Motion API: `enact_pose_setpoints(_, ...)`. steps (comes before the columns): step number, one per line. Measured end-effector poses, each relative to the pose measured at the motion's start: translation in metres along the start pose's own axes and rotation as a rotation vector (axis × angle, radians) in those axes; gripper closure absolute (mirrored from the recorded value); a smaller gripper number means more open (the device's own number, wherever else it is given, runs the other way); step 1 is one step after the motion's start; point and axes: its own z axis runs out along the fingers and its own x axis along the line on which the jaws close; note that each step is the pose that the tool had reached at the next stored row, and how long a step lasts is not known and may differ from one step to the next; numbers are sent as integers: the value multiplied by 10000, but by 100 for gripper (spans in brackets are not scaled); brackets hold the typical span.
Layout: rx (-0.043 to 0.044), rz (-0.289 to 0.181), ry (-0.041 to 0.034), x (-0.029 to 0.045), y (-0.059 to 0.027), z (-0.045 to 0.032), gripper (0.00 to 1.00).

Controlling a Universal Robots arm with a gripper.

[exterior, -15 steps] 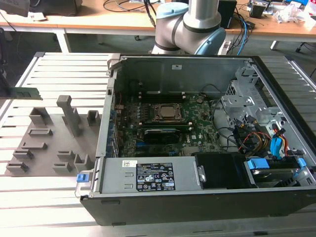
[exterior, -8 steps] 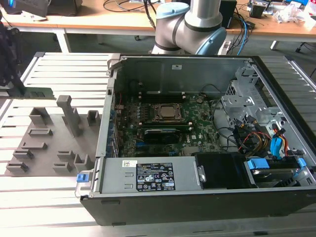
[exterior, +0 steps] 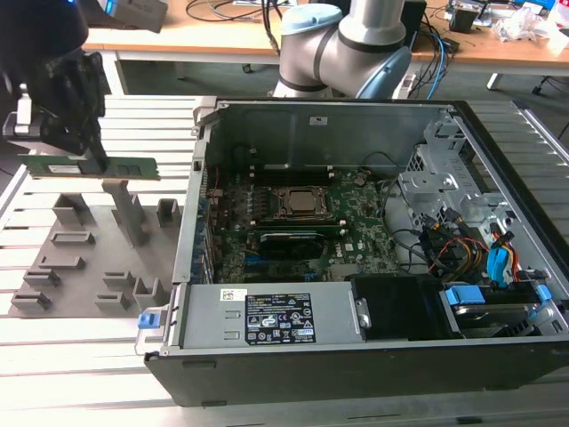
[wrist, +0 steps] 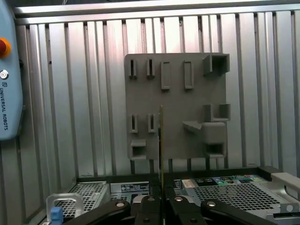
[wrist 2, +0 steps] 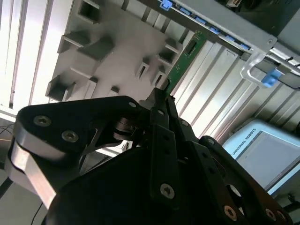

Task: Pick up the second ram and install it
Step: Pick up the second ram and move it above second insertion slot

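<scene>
In the exterior view my gripper hangs at the far left, above the grey fixture plate. It is shut on the second ram, a long green stick held level and lifted off the plate. In the second wrist view the ram sticks out from the closed gripper over the fixture plate. In the first wrist view the ram is seen edge-on, rising from the gripper in front of the fixture plate.
An open computer case fills the exterior view's middle and right, with the motherboard, CPU socket and cables inside. Grey blocks stand up from the plate under the ram. A teach pendant lies beside the plate.
</scene>
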Motion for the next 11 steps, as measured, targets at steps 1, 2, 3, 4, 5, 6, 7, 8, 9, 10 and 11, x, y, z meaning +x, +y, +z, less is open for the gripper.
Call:
enact_pose_setpoints(1, -1, 1, 1, -3, -37, 0, 86)
enact_pose_setpoints(2, 0, 1, 2, -5, -68, 1, 86)
enact_pose_setpoints(3, 0, -1, 3, -8, -131, 1, 86)
enact_pose_setpoints(4, 0, 0, 4, -14, -219, 2, 86)
enact_pose_setpoints(5, -1, 1, 6, -18, -274, 2, 86)
enact_pose_setpoints(6, 0, 0, 6, -21, -323, 4, 86)
enact_pose_setpoints(7, 1, 0, 7, -26, -401, 5, 86)
enact_pose_setpoints(8, 0, 1, 9, -30, -458, 5, 86)
enact_pose_setpoints(9, 0, 0, 9, -33, -501, 5, 86)
enact_pose_setpoints(10, 0, -1, 11, -35, -534, 6, 86)
enact_pose_setpoints(11, 0, -1, 10, -37, -562, 6, 86)
